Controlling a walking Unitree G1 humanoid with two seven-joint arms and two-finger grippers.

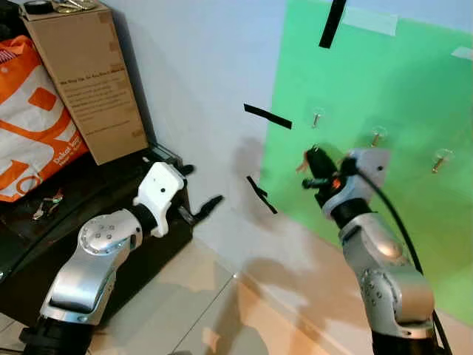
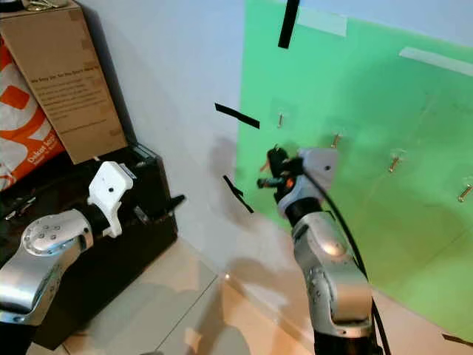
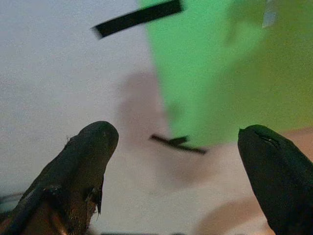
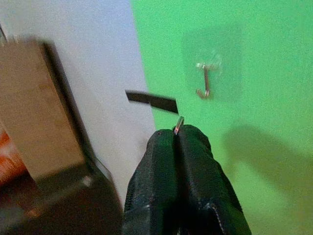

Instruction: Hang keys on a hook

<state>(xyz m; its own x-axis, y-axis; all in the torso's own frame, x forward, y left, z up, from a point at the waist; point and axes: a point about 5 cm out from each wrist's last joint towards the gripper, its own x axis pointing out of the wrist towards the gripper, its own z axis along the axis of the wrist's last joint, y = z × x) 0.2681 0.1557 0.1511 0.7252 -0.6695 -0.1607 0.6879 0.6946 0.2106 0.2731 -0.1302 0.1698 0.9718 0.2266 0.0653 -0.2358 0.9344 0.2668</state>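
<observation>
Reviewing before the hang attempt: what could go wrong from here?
1. The right gripper is shut on the key ring with only a sliver showing past the fingers; that may be too little to catch the hook.
2. The hook is small and on a clear pad; a push could peel it off the green sheet.

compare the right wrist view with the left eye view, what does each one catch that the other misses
Right wrist view alone: close up, the right hand has its fingers pressed shut on a key ring whose metal tip pokes out, just below the nearest hook.

Left eye view alone: the left hand open and moving, the orange bag, more hooks along the sheet, and keys on the black stand.

Both: the green sheet, black tape strip, cardboard box and white wall.
</observation>
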